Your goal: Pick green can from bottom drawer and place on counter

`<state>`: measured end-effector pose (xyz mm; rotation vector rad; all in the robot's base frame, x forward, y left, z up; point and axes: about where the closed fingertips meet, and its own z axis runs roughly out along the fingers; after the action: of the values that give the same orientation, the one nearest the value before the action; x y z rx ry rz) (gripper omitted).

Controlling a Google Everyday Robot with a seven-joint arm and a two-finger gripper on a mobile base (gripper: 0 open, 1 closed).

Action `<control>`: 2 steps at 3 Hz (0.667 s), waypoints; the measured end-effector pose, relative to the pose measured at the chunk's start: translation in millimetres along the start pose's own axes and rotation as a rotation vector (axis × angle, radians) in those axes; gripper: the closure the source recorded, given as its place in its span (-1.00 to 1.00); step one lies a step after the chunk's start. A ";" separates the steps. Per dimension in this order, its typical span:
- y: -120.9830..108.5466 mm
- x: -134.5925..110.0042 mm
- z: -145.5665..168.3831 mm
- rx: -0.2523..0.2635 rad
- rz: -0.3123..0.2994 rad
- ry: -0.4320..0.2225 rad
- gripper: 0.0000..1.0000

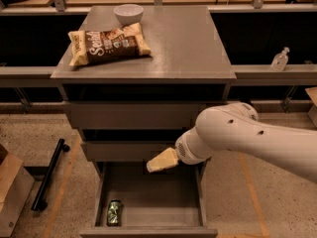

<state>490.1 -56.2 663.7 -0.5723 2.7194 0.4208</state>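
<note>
The green can (114, 212) lies on its side in the front left corner of the open bottom drawer (153, 195). My gripper (159, 161) hangs over the drawer's back middle, above and to the right of the can, at the end of the white arm (247, 140). It carries nothing that I can see. The grey-brown counter (183, 43) tops the cabinet above the drawers.
A brown-and-cream snack bag (106, 44) and a white bowl (128, 13) sit on the counter's left and back. A clear bottle (279, 59) stands on a ledge at right. A black bar (48, 175) and a cardboard box (11, 192) lie on the floor at left.
</note>
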 end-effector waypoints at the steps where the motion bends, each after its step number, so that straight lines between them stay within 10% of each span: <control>1: 0.1 0.4 -1.1 0.001 -0.005 0.002 -1.00; 2: -1.5 1.0 20.6 -0.063 0.040 -0.005 -1.00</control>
<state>495.1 -50.6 644.5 -0.5336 2.7251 0.5184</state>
